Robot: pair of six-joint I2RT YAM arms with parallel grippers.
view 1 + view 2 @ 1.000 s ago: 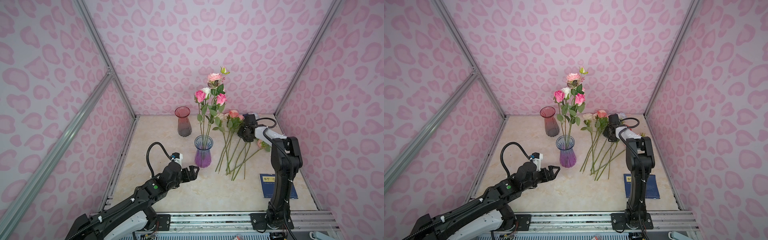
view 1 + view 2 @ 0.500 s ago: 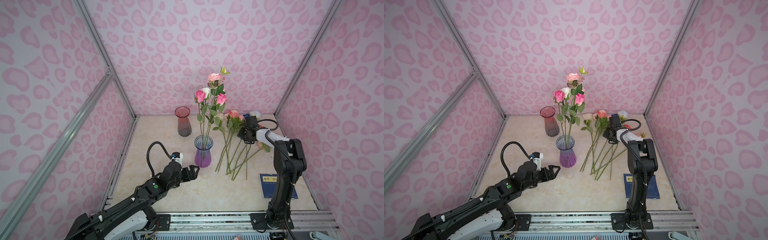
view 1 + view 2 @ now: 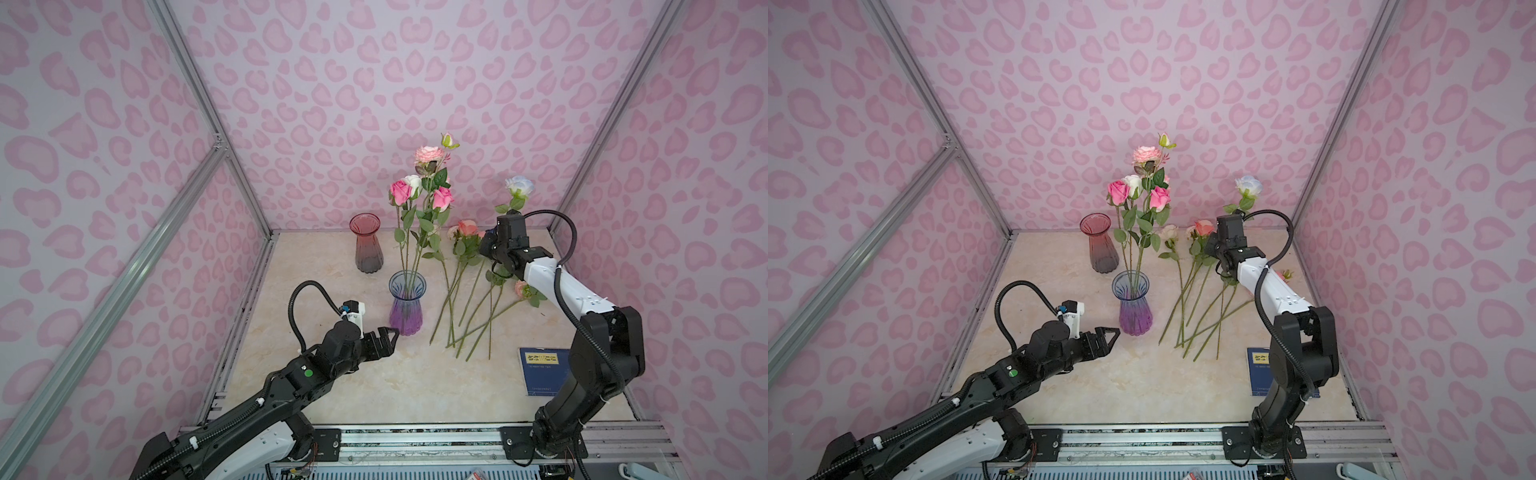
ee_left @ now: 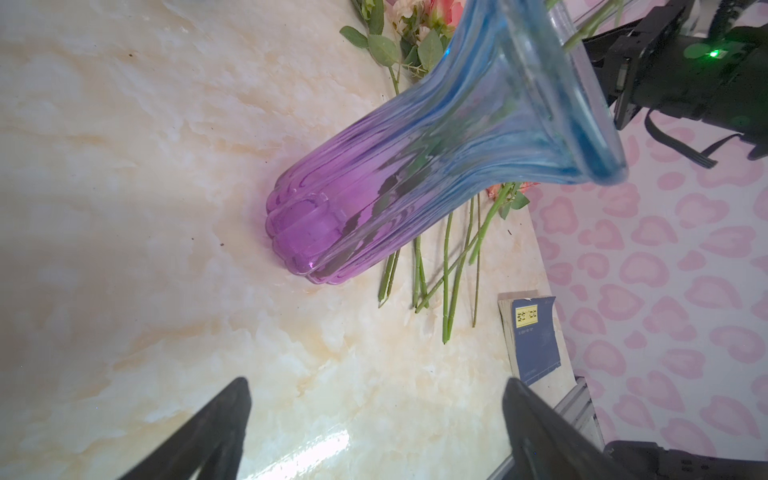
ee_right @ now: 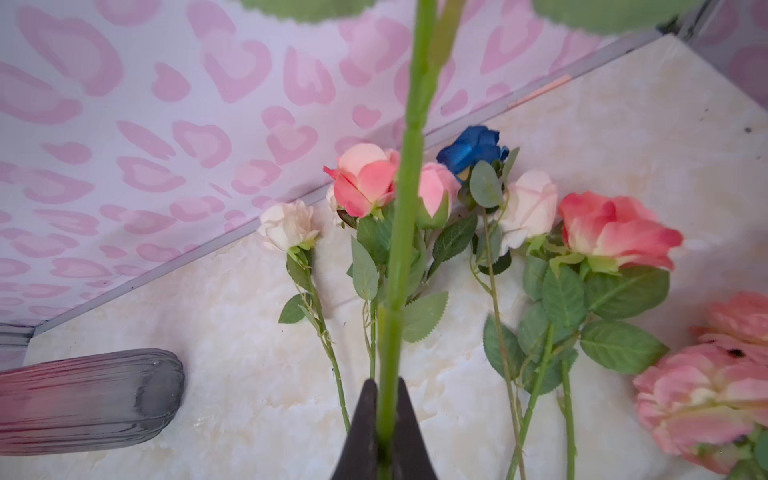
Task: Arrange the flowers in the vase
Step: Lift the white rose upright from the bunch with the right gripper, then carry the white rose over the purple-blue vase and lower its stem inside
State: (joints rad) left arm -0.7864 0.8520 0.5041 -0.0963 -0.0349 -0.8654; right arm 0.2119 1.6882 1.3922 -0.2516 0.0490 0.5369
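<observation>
The right jaws, pinched shut on the stem (image 5: 399,249) of a pale blue rose (image 3: 519,186), hold it above the counter (image 3: 415,386), likely for the purple vase (image 3: 406,305), beside which the left jaws hover wide apart and empty, ready to steady it.

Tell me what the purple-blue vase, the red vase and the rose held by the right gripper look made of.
Purple-blue vase: tinted glass, glossy and ribbed, plainly see-through. Red vase: likely the same glass, red fading to smoky grey. Held rose: probably artificial, with a smooth plastic-looking stem in the right gripper; petals perhaps fabric.
</observation>
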